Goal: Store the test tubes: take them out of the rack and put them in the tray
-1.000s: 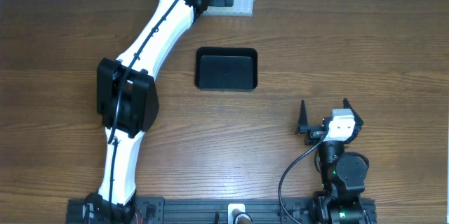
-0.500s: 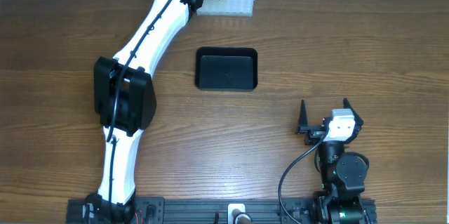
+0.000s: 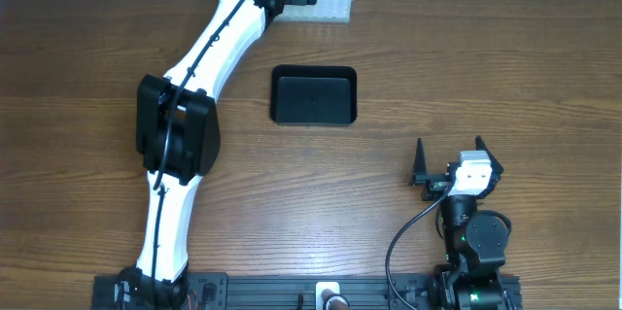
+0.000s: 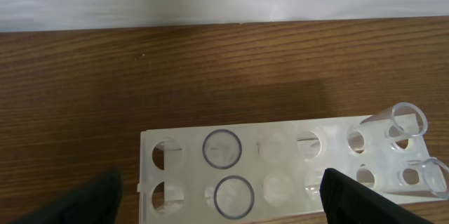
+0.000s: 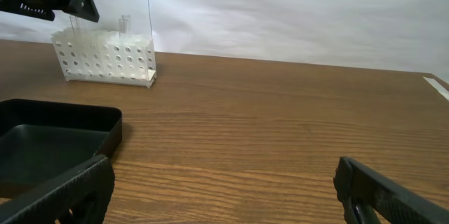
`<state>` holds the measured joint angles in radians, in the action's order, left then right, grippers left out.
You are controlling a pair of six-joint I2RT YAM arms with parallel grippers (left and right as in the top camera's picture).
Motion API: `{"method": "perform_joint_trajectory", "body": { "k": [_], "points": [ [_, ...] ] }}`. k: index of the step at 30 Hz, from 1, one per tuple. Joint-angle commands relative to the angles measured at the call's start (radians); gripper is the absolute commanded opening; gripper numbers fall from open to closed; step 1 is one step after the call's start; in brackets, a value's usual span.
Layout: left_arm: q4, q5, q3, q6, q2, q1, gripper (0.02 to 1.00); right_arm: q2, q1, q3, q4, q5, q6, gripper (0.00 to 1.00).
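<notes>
1. We see our left gripper [image 4: 224,201] over the test tube rack [image 4: 280,175], jaws wide apart, holding nothing.
2. The test tubes [image 4: 222,148] stand in that rack at the table's [image 3: 505,57] far edge, and the black tray [image 3: 313,70] lies nearby.
3. Our right gripper [image 3: 449,145] is spread wide, empty, well apart from them.

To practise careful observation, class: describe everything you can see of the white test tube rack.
The white, translucent plastic test tube rack is a long block with rows of round holes on top and small holes dotting its side. It stands level on the brown wooden table, near the far edge. Four clear tubes sit in it; the other visible holes look empty.
</notes>
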<state>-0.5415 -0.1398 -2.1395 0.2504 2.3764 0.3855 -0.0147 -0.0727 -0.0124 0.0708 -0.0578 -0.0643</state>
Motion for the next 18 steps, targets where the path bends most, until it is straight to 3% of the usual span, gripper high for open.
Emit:
{"method": "perform_joint_trajectory", "body": {
  "k": [1,6,14,18],
  "points": [
    [0.004,-0.008,-0.022,-0.012,0.031,-0.004,0.895,0.010,0.000,0.007,0.002,0.008,-0.004,0.993],
    [0.004,-0.008,-0.022,-0.012,0.039,-0.004,0.890,0.010,0.000,0.007,0.002,0.008,-0.004,0.993],
    [0.004,-0.008,-0.022,-0.012,0.040,-0.004,0.733,0.010,0.000,0.007,0.002,0.008,-0.004,0.993],
    [0.004,-0.008,-0.022,-0.012,0.040,-0.004,0.606,0.010,0.000,0.007,0.001,0.008,-0.004,0.991]
  ]
}}
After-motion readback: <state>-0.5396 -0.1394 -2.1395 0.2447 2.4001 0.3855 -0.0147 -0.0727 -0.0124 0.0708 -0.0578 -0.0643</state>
